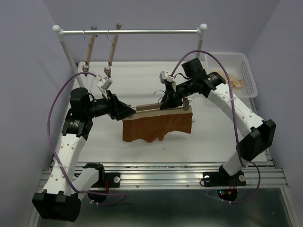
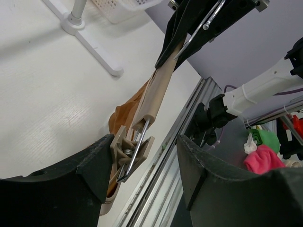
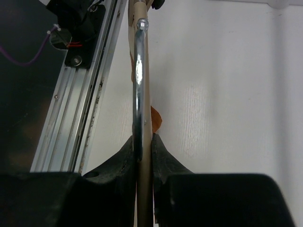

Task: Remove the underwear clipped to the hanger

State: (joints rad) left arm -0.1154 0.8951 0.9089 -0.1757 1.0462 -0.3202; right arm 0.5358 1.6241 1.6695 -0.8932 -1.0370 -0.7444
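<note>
From above, my right gripper (image 1: 169,103) clamped the hanger (image 1: 150,108) near its middle, holding the wooden bar over the table (image 1: 142,146). The underwear (image 1: 157,126) hung from the bar. My left gripper (image 1: 129,111) sat at the bar's left end.

In the left wrist view, my left jaws stood wide, one on either side of the end clip (image 2: 131,152), with rust-brown fabric just behind it.

In the right wrist view, my right jaws were pressed shut on the bar and the wire hook (image 3: 138,90).
</note>
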